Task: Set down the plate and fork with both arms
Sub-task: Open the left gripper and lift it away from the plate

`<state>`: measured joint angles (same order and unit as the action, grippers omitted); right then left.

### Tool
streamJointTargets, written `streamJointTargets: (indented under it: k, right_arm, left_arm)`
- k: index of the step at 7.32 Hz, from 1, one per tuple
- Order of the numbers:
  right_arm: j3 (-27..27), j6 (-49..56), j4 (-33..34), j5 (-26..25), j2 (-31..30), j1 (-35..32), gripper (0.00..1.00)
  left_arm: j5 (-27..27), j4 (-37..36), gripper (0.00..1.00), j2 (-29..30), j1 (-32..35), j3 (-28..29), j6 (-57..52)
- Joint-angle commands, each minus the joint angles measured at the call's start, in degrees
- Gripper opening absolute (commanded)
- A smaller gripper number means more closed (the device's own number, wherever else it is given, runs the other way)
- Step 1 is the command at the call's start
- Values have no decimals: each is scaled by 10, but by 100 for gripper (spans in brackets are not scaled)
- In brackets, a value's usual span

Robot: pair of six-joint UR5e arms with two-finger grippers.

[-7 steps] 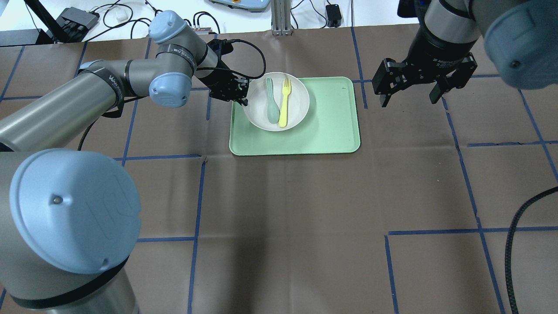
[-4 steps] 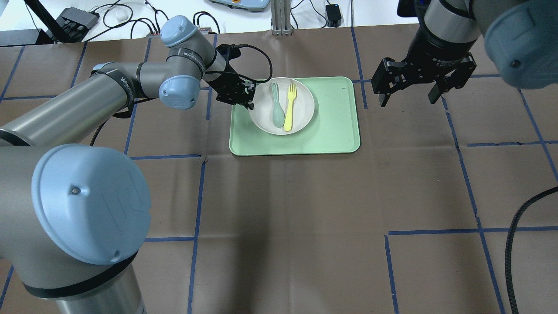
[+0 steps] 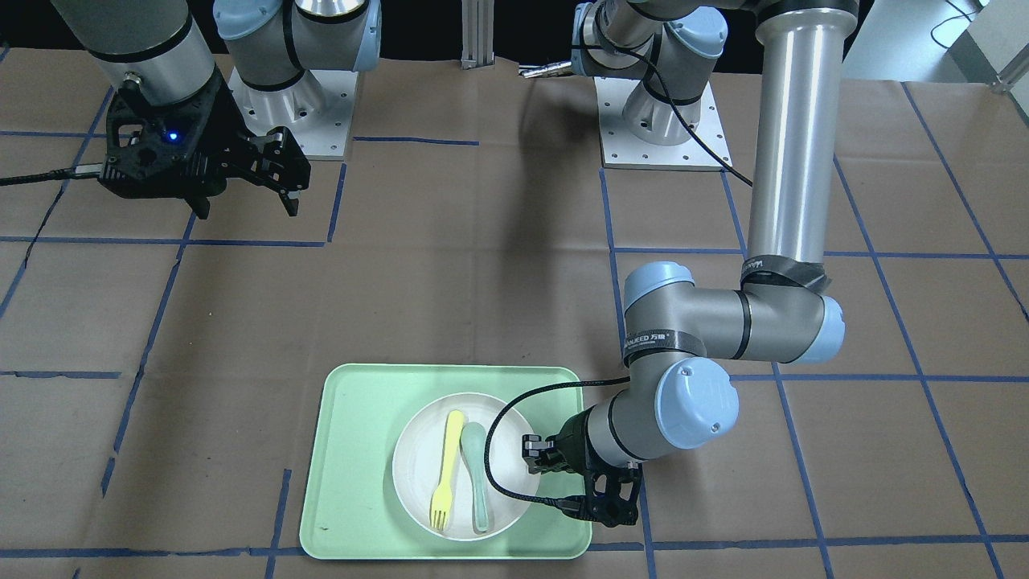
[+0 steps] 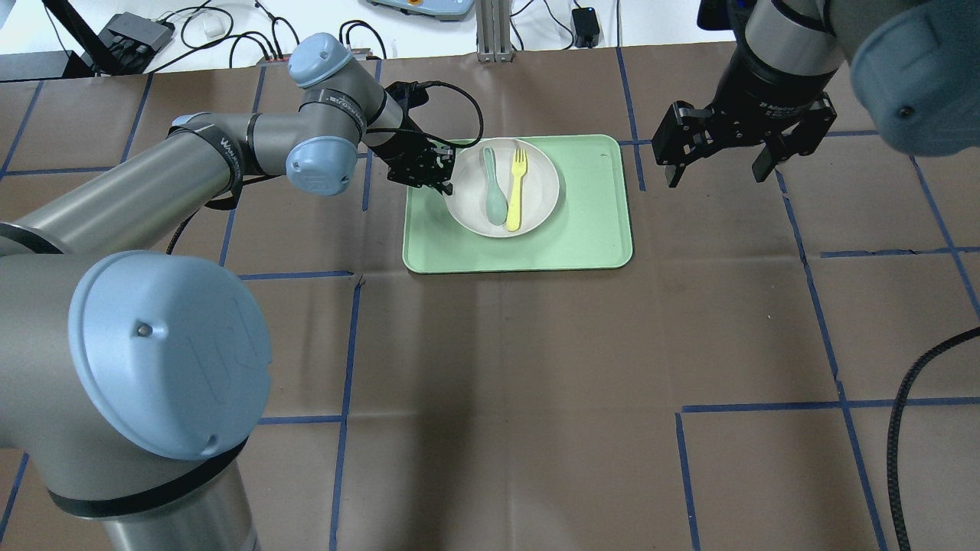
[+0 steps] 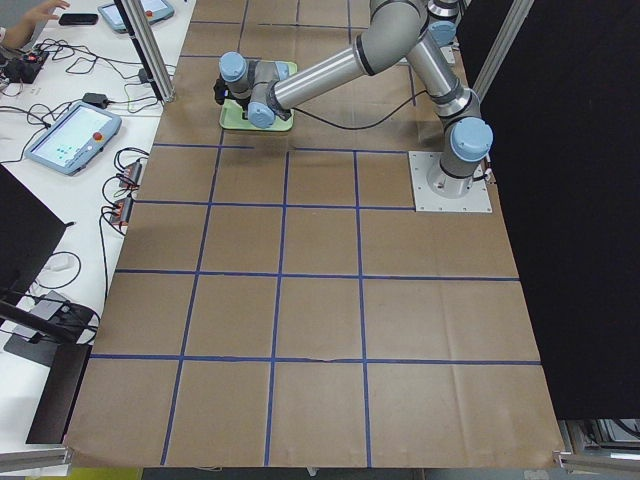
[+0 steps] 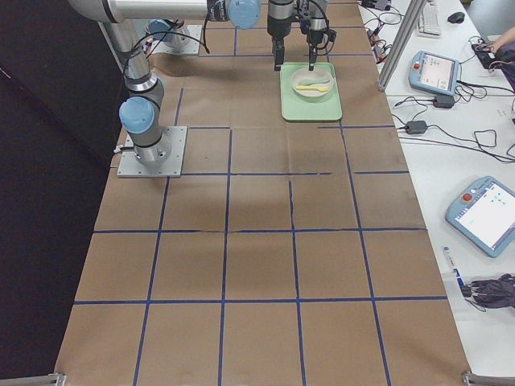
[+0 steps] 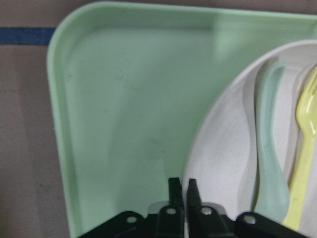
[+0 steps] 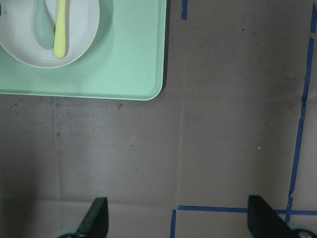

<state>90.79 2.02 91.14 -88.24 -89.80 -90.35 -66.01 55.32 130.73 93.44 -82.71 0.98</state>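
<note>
My left gripper [image 4: 440,174] is pinched on the plate [image 4: 540,191] rim, upper middle, at the tray [image 4: 589,222]. The fork [image 4: 516,191] lies inside. My right gripper [image 4: 717,177] hangs wide apart. Next, I think, I let go of the plate.

- Our left arm [image 4: 153,184] reaches to the far side, forearm low, wrist bent toward the right.
- Our left gripper [image 7: 182,192] lies low and tilted, pointing mostly down, its fingers pinched almost together on the rim of the plate [image 7: 223,148].
- Our right arm [image 4: 781,46] hangs at the far right, wrist pointing straight down.
- Our right gripper [image 4: 718,174] hovers high, jaws spread wide.
</note>
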Motion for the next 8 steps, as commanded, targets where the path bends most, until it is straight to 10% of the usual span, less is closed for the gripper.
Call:
streamJointTargets:
  k: [1, 7, 8]
  right_arm:
    - [1, 1, 0, -1, 1, 0, 100]
    - [0, -5, 0, -4, -1, -1, 100]
    - [0, -5, 0, -4, -1, -1, 100]
  left_arm:
    - [6, -10, 1, 0, 3, -1, 4]
    - [4, -10, 40, -1, 5, 0, 4]
    - [2, -10, 85, -9, 7, -1, 3]
